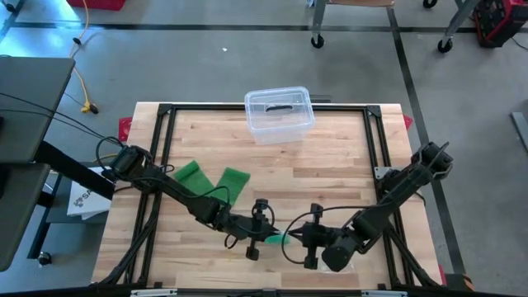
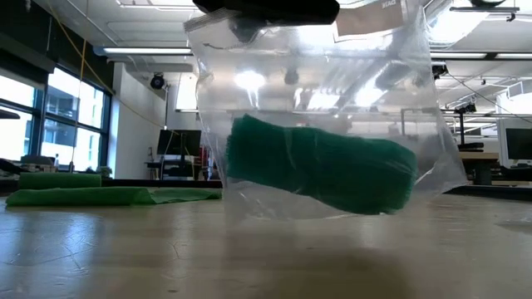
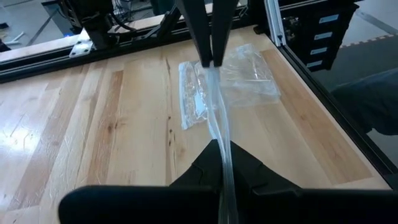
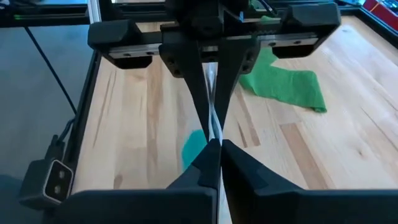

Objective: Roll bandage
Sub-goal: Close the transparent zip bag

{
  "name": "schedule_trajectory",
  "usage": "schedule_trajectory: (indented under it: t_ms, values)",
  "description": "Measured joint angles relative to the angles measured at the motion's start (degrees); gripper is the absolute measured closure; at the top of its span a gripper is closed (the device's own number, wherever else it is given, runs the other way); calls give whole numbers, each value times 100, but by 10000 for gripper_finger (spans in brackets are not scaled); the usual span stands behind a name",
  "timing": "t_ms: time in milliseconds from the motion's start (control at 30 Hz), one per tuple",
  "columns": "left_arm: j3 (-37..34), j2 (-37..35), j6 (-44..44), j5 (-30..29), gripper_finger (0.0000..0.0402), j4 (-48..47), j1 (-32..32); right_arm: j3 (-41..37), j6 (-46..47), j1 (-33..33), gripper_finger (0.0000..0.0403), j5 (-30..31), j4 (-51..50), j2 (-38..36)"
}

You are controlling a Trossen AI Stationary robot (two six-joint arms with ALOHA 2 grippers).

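Note:
A clear plastic bag (image 2: 316, 124) with a rolled green bandage (image 2: 324, 170) inside hangs between my two grippers near the table's front edge. My left gripper (image 1: 271, 233) comes from the left and is shut on the bag. My right gripper (image 1: 294, 238) faces it from the right, also shut on the bag. The roll shows below the fingers in the right wrist view (image 4: 194, 146). Two unrolled green bandages (image 1: 198, 173) (image 1: 233, 180) lie flat on the table's left half. My left gripper pinches the bag's top edge (image 3: 219, 134) between its two fingers, slanting down from the table's left. The edge runs straight on to the other gripper, drawn taut. The bag hangs below the fingers. My right gripper pinches the same top edge (image 4: 215, 132) between its two fingers, slanting down from the table's right, fingertips close to those of the left gripper. The bag hangs below with the roll tilted in its bottom.
A clear lidless box (image 1: 279, 114) stands at the table's far edge. Empty clear bags (image 3: 230, 81) lie flat on the wood near the right arm. A black frame (image 1: 165, 132) runs around the tabletop.

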Motion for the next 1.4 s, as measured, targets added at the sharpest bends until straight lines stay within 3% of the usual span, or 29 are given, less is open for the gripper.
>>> schedule_trajectory:
  t_ms: [267,433,667,800,1067,1400]
  values:
    - [0,0,-39,-1,401,-1,-2,88,-415,-38,399,2,109,83]
    - [4,0,-44,-2,401,0,-2,430,-64,108,394,120,-463,-61]
    - [4,0,-44,0,401,-2,-7,538,1032,270,311,32,-1705,-32]
    - [4,0,-44,2,401,-1,-7,538,812,268,277,21,-1620,-15]
    - [4,0,-44,17,401,-7,-7,538,-238,205,306,-304,-1161,166]
    - [4,0,-44,24,401,-2,-7,538,-443,225,308,-308,-1045,381]
